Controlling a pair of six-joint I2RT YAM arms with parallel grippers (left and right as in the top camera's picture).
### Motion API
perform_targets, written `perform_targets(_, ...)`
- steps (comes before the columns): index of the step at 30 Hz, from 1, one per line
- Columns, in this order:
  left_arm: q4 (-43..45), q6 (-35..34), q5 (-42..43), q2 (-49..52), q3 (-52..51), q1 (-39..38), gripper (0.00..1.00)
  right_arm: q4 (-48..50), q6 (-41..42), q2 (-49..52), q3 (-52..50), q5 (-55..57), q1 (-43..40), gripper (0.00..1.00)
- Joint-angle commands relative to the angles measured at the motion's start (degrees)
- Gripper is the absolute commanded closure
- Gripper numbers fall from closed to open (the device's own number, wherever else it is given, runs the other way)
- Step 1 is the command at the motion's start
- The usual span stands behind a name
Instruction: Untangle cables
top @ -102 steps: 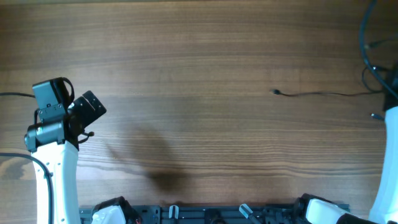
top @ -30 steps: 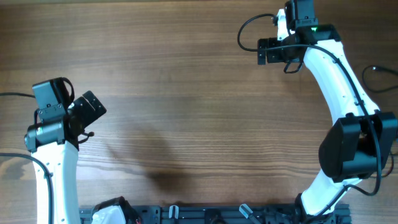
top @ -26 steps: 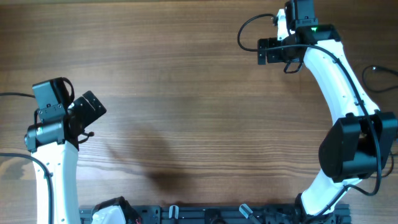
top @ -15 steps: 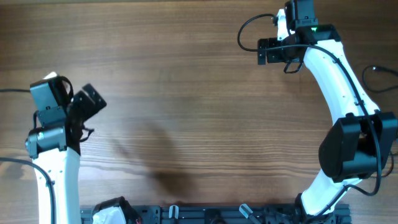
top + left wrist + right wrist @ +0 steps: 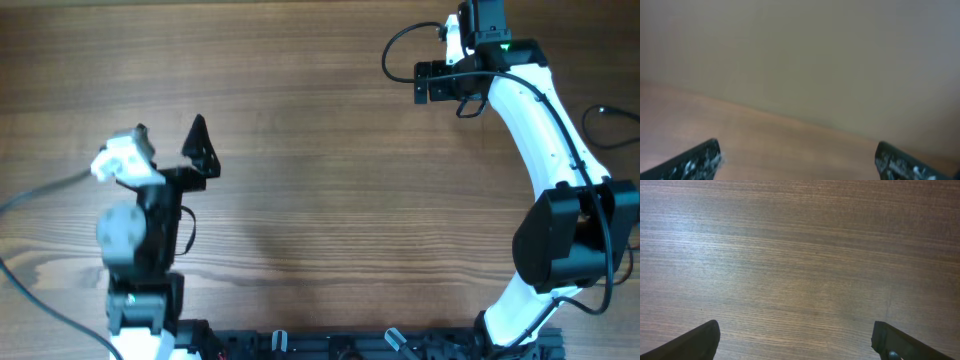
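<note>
A brown wood-grain bench (image 5: pixel 300 150) fills the overhead view, its grain running left to right. A black rail (image 5: pixel 340 346) with small clips lies along its near edge. In the blurred left wrist view, a plain beige wall (image 5: pixel 815 60) rises beyond the bench.

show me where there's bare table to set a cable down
Bare: the wide wooden middle of the table, from the left hand across to the right arm, and down to the black rail at the near edge. Crowded: the right side, filled by the right arm.
</note>
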Motion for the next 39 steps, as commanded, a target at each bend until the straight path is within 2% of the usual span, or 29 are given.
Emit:
perform_targets(1, 8.15, 0.61, 1.14, -8.41, -8.28, -0.79, 0.00, 0.17, -0.59, 0.63, 0.39, 0.39, 0.13, 0.01)
perform_targets(4, 11.98, 0.61, 1.14, -14.82, -12.92, -0.79, 0.00, 0.17, -0.59, 0.63, 0.39, 0.39, 0.13, 0.00)
perform_targets(17, 12.50, 2.10, 0.37, -37.83, -23.39, -0.76, 0.00, 0.17, -0.61, 0.63, 0.39, 0.39, 0.13, 0.00)
perform_targets(18, 15.30, 2.05, 0.26, -37.57, -24.79, -0.76, 0.00, 0.17, -0.61, 0.63, 0.39, 0.39, 0.13, 0.00)
perform_targets(21, 14.62, 2.08, 0.22, -37.62, -24.83, -0.81, 0.00, 0.17, -0.61, 0.63, 0.39, 0.39, 0.13, 0.00)
perform_targets(26, 3.67, 2.08, -1.09, -37.62, -24.83, -0.81, 0.00, 0.17, -0.59, 0.63, 0.39, 0.39, 0.13, 0.00)
perform_targets(32, -18.36, 1.90, -0.98, -37.62, -24.81, -0.81, 0.00, 0.17, -0.59, 0.63, 0.39, 0.39, 0.13, 0.00)
perform_targets(39, -18.23, 1.88, -0.81, -37.62, -24.81, -0.81, 0.00, 0.17, -0.59, 0.63, 0.39, 0.39, 0.13, 0.00)
